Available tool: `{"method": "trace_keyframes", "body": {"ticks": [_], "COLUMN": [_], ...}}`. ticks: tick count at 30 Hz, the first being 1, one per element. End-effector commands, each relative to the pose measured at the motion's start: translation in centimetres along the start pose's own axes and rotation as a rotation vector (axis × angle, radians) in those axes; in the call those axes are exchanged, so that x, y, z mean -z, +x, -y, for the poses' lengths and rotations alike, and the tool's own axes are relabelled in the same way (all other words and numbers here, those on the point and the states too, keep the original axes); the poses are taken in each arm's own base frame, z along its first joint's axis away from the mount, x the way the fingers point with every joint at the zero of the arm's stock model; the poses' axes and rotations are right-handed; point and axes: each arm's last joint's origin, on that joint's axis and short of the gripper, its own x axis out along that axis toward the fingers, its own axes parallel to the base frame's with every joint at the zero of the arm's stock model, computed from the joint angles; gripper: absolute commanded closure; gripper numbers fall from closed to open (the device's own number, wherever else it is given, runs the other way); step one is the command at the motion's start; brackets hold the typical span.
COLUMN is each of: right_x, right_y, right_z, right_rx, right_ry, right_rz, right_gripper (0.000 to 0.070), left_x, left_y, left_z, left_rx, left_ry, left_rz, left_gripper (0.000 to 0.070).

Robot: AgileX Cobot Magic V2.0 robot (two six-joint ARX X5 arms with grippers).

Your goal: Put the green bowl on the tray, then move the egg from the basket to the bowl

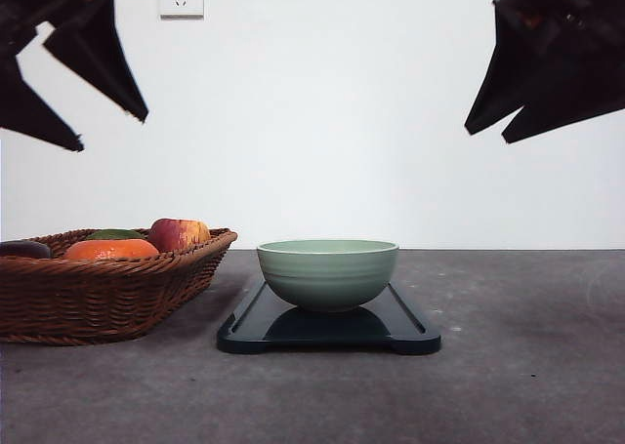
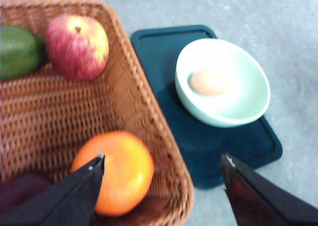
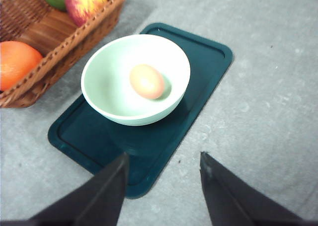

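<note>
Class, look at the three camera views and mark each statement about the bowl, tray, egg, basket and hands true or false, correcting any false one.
1. The bowl stands on the tray. True.
2. The egg lies in the basket. False: it lies in the bowl.
3. An apple is in the basket. True.
4. The left hand grips the orange. False: it is open, holding nothing.
5. The right hand is open. True.

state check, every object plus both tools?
green bowl: upright on the tray, holds the egg
egg: lying in the bowl
tray: flat on the table, beside the basket
basket: upright, holds fruit
apple: in basket
orange: in basket
left tool: open, empty, raised
right tool: open, empty, raised
</note>
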Motion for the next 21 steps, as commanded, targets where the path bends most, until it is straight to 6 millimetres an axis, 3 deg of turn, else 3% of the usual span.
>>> {"method": "trace_keyframes", "body": {"ticks": [1, 9, 10, 11, 12, 13, 21], "right_x": [-0.19, -0.17, -0.18, -0.2, -0.22, -0.24, -0.27], "right_y": [-0.18, -0.54, -0.54, -0.54, -0.54, -0.54, -0.55], "right_z": [-0.22, -0.29, -0.28, -0.28, -0.29, -0.29, -0.38], "right_rx": [-0.008, -0.009, -0.008, -0.008, -0.008, -0.008, -0.036], "right_ry": [-0.019, -0.018, -0.019, -0.019, -0.019, -0.019, -0.017], "right_rz": [0.009, 0.012, 0.013, 0.015, 0.017, 0.019, 0.021], "right_gripper": [0.042, 0.042, 0.0446, 0.051, 0.0654, 0.0692, 0.0685], "left_x": [0.28, 0.5, 0.48, 0.47, 0.48, 0.49, 0.6], "left_y": [0.05, -0.01, -0.01, -0.01, -0.03, -0.04, -0.08], "left_z": [0.0, -0.02, -0.02, -0.01, -0.01, 0.01, 0.01], "left_rx": [-0.001, -0.002, -0.002, -0.001, -0.001, -0.001, -0.002], "left_ry": [-0.02, -0.048, -0.047, -0.046, -0.046, -0.044, -0.044], "left_rz": [-0.004, -0.015, -0.013, -0.012, -0.013, -0.013, -0.024], "left_gripper": [0.0229, 0.0242, 0.0307, 0.0425, 0.0633, 0.0698, 0.07]}}
